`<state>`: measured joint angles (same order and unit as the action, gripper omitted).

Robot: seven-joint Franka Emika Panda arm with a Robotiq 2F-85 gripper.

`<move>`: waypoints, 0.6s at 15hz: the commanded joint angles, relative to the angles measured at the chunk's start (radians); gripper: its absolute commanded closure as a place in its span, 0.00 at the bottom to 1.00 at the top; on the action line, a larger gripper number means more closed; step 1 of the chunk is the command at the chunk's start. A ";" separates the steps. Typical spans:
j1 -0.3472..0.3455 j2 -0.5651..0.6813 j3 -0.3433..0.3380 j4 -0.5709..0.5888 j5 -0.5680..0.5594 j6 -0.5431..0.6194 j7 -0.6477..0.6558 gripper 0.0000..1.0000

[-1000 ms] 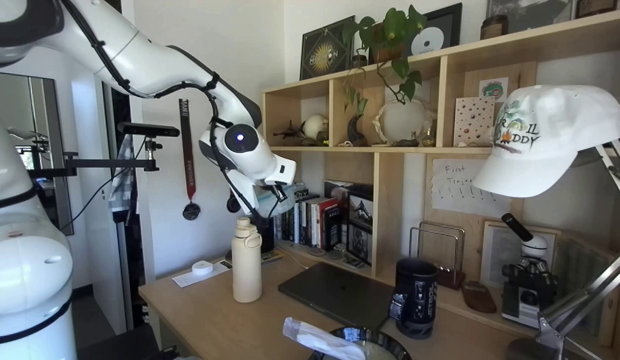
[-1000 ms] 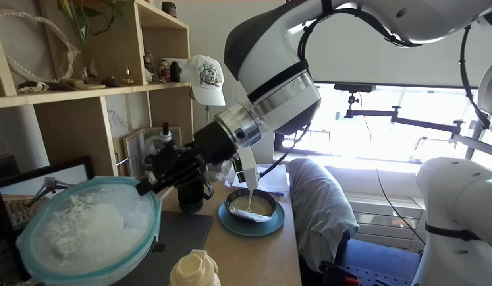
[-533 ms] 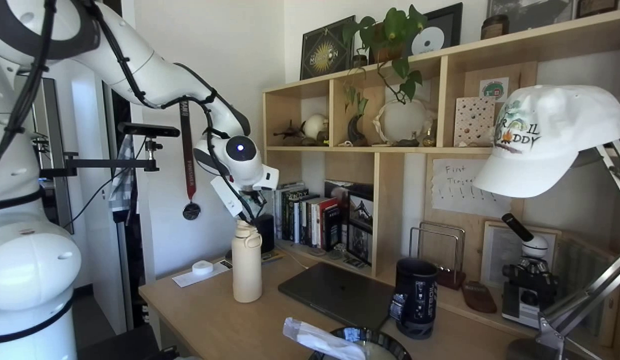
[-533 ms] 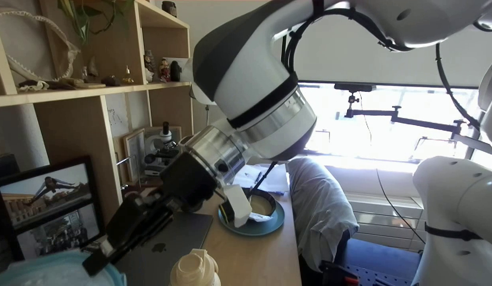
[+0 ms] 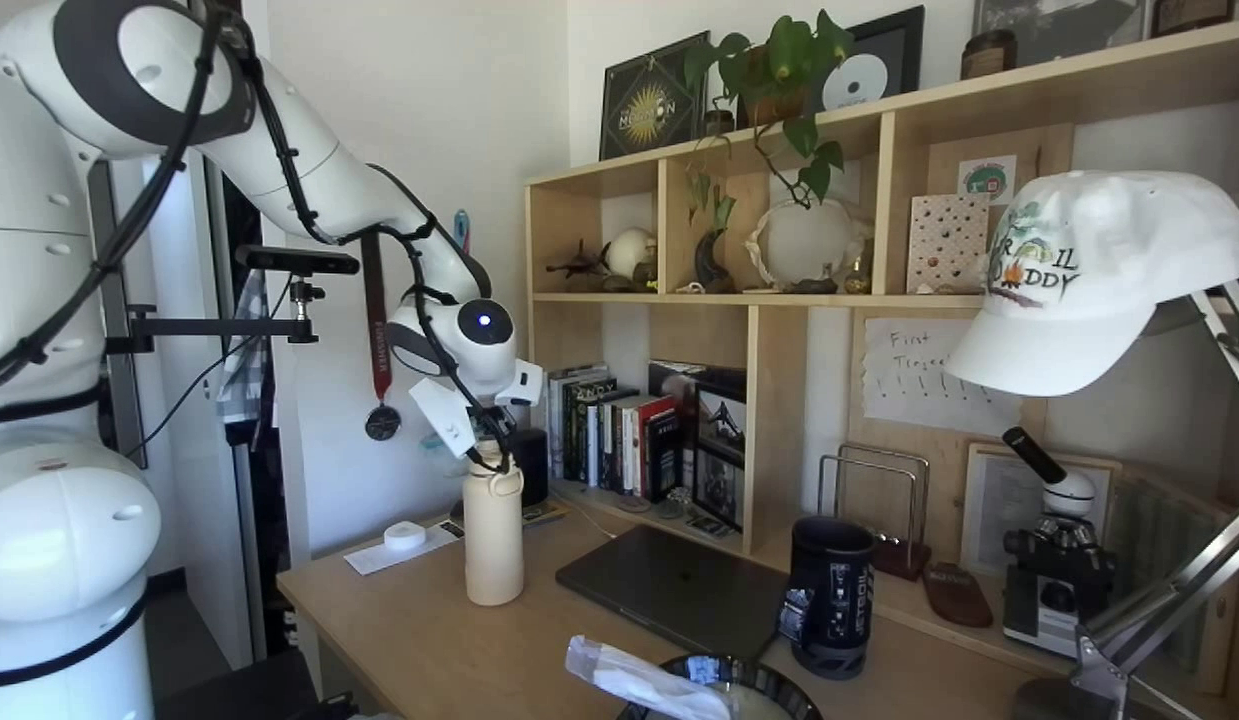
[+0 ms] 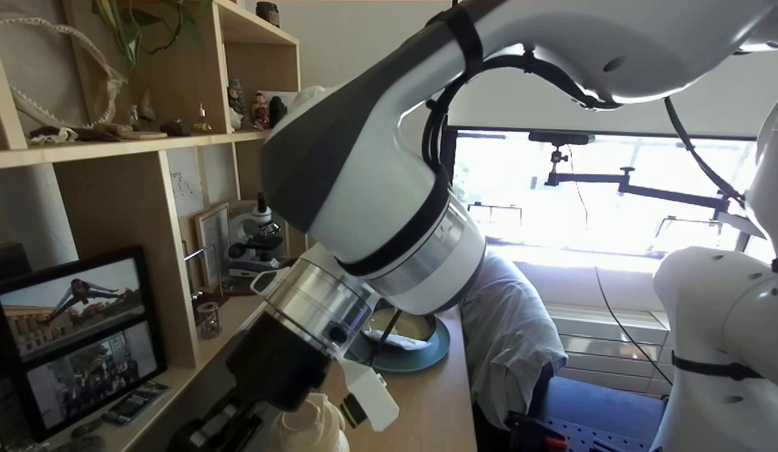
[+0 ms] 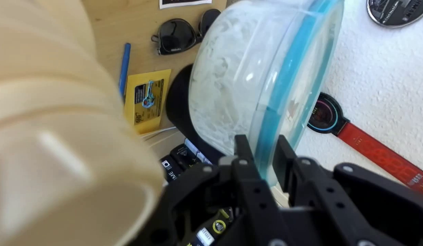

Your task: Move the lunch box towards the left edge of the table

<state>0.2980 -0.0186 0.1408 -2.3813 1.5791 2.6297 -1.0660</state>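
One claw (image 7: 263,146) — tight on one lunch box (image 7: 245,78)

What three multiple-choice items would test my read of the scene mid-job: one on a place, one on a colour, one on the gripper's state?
1. Where does the cream water bottle stand? A. on the table, beside the laptop; B. on the shelf unit; C. inside the bowl.
2. What colour is the rim of the lunch box? A. red; B. yellow; C. turquoise.
3. How is the gripper set? A. open, holding nothing; B. shut on the rim; C. shut on the water bottle.

Right letters:
1 A: an exterior view shows its base on the table, with the laptop to one side.
2 C: the wrist view shows the bright blue-green band.
3 B: the wrist view shows the rim pinched between the fingers.
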 commanded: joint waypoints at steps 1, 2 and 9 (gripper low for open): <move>-0.043 -0.024 0.025 0.025 -0.057 -0.019 0.070 0.91; -0.049 -0.037 0.024 0.020 -0.076 -0.021 0.080 0.91; -0.060 -0.088 0.029 -0.014 -0.186 -0.154 0.166 0.91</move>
<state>0.2582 -0.0318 0.1499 -2.3744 1.4205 2.5705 -0.9648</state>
